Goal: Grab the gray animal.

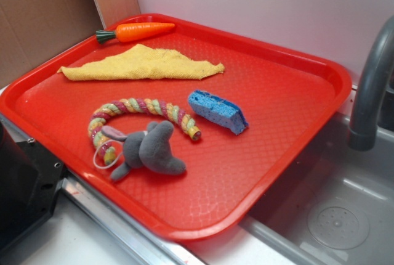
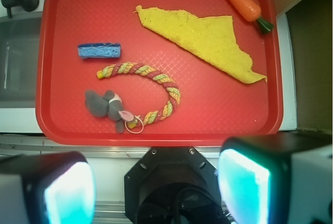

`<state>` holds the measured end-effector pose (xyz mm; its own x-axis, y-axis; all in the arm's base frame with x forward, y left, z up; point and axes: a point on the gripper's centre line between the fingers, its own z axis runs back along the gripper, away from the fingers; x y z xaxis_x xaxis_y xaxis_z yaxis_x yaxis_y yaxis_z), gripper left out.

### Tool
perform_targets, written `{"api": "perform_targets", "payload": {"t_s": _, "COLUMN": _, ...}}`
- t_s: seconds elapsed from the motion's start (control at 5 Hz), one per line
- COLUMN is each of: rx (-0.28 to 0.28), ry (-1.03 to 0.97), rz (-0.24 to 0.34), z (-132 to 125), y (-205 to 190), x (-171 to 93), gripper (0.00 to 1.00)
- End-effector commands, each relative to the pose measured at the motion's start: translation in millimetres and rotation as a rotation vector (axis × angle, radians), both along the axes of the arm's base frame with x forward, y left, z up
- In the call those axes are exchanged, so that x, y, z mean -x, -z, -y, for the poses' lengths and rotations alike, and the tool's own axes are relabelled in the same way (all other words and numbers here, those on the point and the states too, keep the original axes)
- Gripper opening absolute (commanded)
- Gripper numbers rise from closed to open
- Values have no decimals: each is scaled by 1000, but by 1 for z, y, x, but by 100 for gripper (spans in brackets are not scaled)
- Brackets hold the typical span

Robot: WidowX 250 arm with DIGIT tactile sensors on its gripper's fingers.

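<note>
- A wide red plastic tray with a raised rim carries every loose item; both views show the gray metal sink basin and curved gray faucet beside it.
- A crumpled yellow terry cloth lies toward the tray's far side.
- A striped multicolour rope toy curls in an arc mid-tray.
- The small gray plush animal with floppy ears lies inside that arc near the tray's front edge, its white ring touching the rope's end.
- A blue rectangular sponge sits just beside the rope.
- An orange plastic carrot rests in a far corner.
- The gripper appears only in the wrist view, fingers spread wide apart, holding nothing, well back from the tray.
</note>
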<state>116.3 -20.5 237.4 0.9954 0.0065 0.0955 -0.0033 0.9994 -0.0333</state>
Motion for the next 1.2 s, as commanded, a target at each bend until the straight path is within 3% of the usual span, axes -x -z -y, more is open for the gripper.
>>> {"api": "perform_targets", "payload": {"t_s": 0.0, "rx": 0, "ry": 0, "rz": 0, "z": 0, "y": 0, "x": 0, "gripper": 100}}
{"api": "perform_targets", "payload": {"t_s": 0.4, "rx": 51, "ry": 500, "rz": 66, "z": 11, "y": 28, "x": -20, "gripper": 100}}
{"api": "perform_targets", "payload": {"t_s": 0.6, "rx": 105, "ry": 750, "rz": 94, "z": 20, "y": 51, "x": -32, "gripper": 100}}
{"api": "perform_targets", "payload": {"t_s": 1.0, "rx": 28, "ry": 1139, "rz": 95, "z": 52, "y": 107, "x": -54, "gripper": 100}}
